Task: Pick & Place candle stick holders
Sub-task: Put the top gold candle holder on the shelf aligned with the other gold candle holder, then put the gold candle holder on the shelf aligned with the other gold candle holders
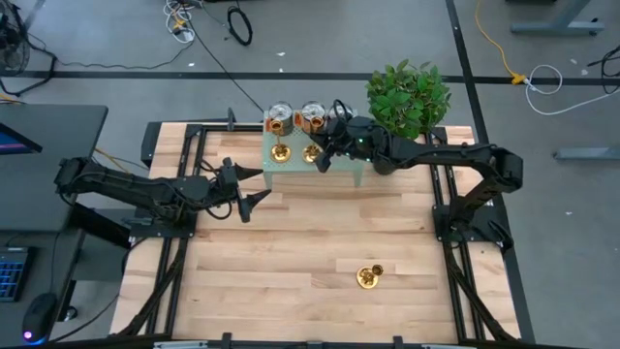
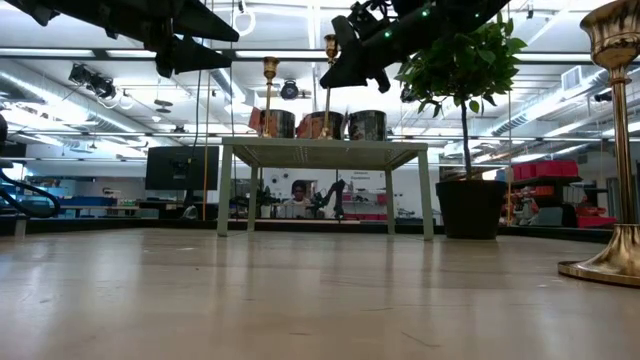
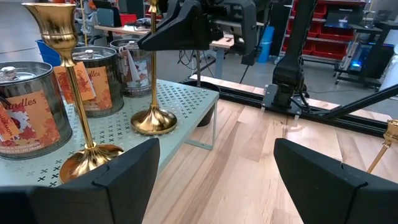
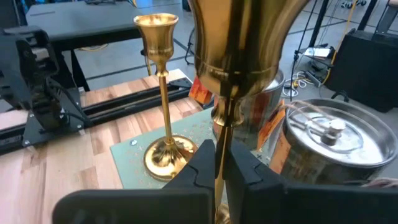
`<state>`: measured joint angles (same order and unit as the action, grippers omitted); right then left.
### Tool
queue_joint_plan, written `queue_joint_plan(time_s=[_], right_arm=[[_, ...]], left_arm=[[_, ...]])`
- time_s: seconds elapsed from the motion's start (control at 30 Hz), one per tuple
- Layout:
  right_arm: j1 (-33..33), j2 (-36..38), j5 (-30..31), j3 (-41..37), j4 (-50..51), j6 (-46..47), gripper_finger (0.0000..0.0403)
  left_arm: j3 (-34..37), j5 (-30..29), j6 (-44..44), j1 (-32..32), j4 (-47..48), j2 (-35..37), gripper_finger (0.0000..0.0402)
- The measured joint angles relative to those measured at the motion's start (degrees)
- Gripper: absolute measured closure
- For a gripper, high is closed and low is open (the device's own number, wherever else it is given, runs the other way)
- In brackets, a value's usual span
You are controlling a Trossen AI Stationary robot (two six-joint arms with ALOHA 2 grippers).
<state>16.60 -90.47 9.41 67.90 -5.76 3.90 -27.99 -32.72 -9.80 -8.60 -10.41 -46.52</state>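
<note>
Two gold candle stick holders stand upright on a small green perforated stand [image 1: 291, 173]: one at its left [image 1: 279, 152] [image 3: 74, 93] and one farther right [image 1: 311, 153] [image 3: 152, 93]. My right gripper [image 1: 325, 160] [image 4: 221, 174] is shut on the right-hand one. The third candle stick holder [image 1: 369, 277] [image 2: 620, 150] stands on its round base on the wooden table, near the front right. My left gripper [image 1: 254, 184] [image 3: 214, 186] is open and empty, just left of and nearer than the stand. My right gripper pinches the candle stick holder's thin stem [image 4: 221, 134] between its two fingers, just below the cup top [image 4: 242, 37]. The fingers come from the table's right, slanting down, and lie across the stem. The holder stands upright with its round base [image 3: 152, 121] on the green stand.
Three silver tins with orange labels [image 1: 279, 116] [image 1: 312, 116] [image 4: 323, 137] stand on the stand behind the holders. A potted green plant [image 1: 407, 97] stands at the far right. Bare wood [image 1: 291, 252] lies between the stand and the near edge.
</note>
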Motion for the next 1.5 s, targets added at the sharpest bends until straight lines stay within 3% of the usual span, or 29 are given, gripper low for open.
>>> queue_joint_plan(time_s=[0.5,1.03,1.23,1.5], right_arm=[[-0.01,-0.76,0.01,0.07,-0.88,-0.66,0.0378],[-0.02,-0.79,0.09,0.02,-1.03,-1.44,0.0321],[-0.02,-0.79,0.06,0.00,-1.05,-3.69,0.0282],[-0.04,-0.79,0.19,-0.02,-1.04,-4.05,0.0193]], left_arm=[[0.00,0.00,-0.04,0.00,-0.01,0.00,0.0074],[0.00,0.01,-0.09,0.01,0.01,0.00,0.0074],[0.00,0.28,-0.11,0.01,-0.01,0.00,0.0074],[0.00,1.89,-0.11,0.02,-0.01,0.00,0.0074]])
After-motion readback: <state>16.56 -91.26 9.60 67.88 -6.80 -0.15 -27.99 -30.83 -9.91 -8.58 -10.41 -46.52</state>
